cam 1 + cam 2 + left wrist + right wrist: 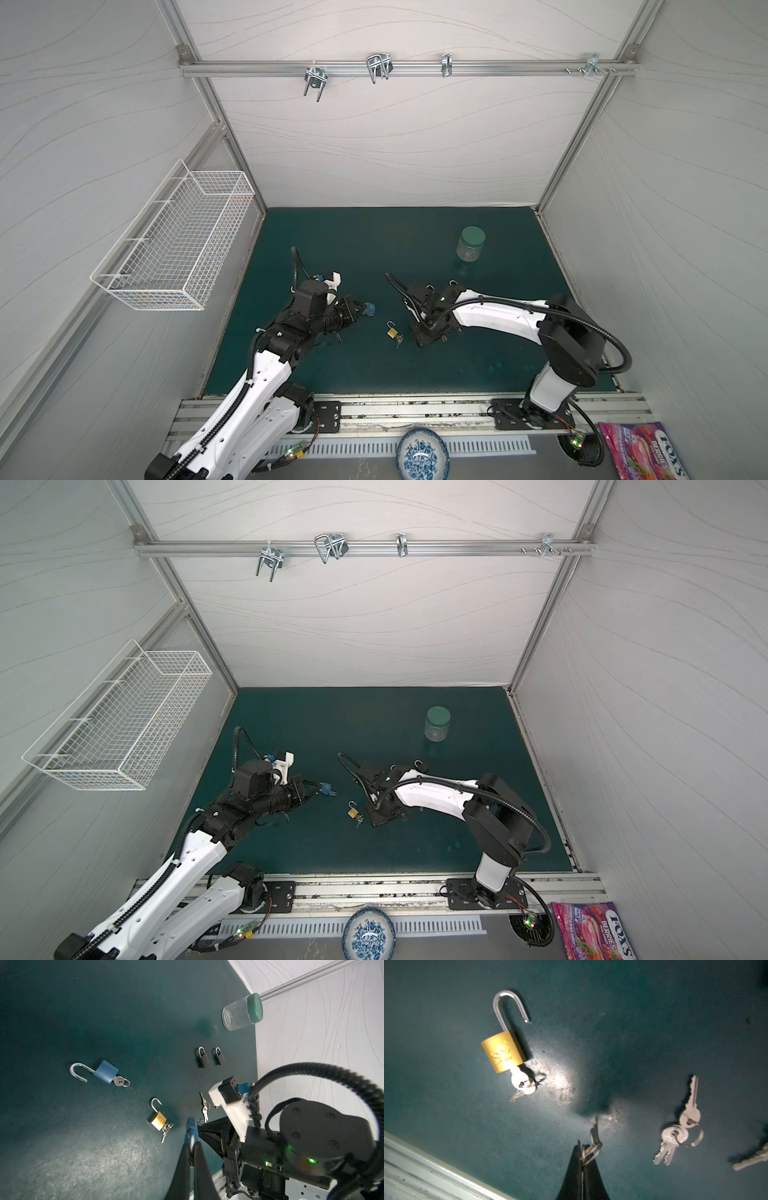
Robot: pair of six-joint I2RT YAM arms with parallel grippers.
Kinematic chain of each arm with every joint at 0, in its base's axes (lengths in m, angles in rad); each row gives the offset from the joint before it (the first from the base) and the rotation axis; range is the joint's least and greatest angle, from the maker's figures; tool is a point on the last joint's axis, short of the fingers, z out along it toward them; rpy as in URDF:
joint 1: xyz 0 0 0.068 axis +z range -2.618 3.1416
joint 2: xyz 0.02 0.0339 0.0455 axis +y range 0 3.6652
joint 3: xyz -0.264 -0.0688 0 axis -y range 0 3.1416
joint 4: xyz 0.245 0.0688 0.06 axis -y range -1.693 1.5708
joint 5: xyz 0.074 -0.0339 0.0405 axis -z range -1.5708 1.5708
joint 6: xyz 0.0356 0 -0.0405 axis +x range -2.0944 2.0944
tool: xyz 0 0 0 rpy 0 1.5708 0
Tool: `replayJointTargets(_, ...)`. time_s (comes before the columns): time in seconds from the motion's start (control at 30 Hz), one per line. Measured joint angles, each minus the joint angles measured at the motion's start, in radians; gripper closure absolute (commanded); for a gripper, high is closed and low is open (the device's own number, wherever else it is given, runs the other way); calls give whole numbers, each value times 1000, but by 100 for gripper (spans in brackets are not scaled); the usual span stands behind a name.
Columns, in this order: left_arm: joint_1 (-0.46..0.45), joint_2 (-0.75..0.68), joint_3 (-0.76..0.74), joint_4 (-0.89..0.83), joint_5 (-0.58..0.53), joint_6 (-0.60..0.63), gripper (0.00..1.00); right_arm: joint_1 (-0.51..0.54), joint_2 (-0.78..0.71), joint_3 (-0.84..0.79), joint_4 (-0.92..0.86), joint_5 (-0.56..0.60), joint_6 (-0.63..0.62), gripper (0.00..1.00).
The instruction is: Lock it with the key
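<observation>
- Key (594,1132) on its ring is pinched in the right gripper (582,1147), jaws closed on it, low over the mat (446,1095); the blade sticks out free, likely for inserting.
- Brass padlock (503,1051) lies flat nearby, shackle open, inserted key (519,1081) in its base; probably the lock target, not certain.
- Left gripper (191,1132) is closed, a blue padlock held by its shackle, near the other blue padlock (106,1072), which is also open.
- Two black padlocks (202,1057) are shut, further off.
- Hard to tell: pads on the key bow or on the ring only. Both top views hide the right fingertips under the wrist. Loose key (749,1159) is cut off at the frame edge.
</observation>
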Motion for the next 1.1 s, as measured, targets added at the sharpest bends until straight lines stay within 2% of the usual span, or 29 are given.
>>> replayJointTargets(0.13,6,-3,0,-3,10,0,100,0,36,12,-14,0,5,100)
replayJointTargets(0.47,10,-3,0,-9,24,2,100,-10,72,31,-18,6,20,66)
replayJointTargets(0.63,12,-2,0,-14,30,2,100,-16,35,30,-14,11,14,52)
replayJointTargets(0.73,15,1,0,-13,42,7,100,-16,-86,2,19,19,-2,41)
replayJointTargets(0.83,15,7,0,-8,70,19,100,-16,-279,-37,62,39,-31,31)
replayJointTargets(0.93,15,24,10,3,118,37,100,-19,-479,-86,139,73,-69,5)
replayJointTargets(1.0,14,40,25,16,154,47,100,-21,-587,-127,192,98,-102,1)
replayJointTargets(1.1,0,60,60,35,203,60,100,-29,-728,-216,282,126,-161,1)
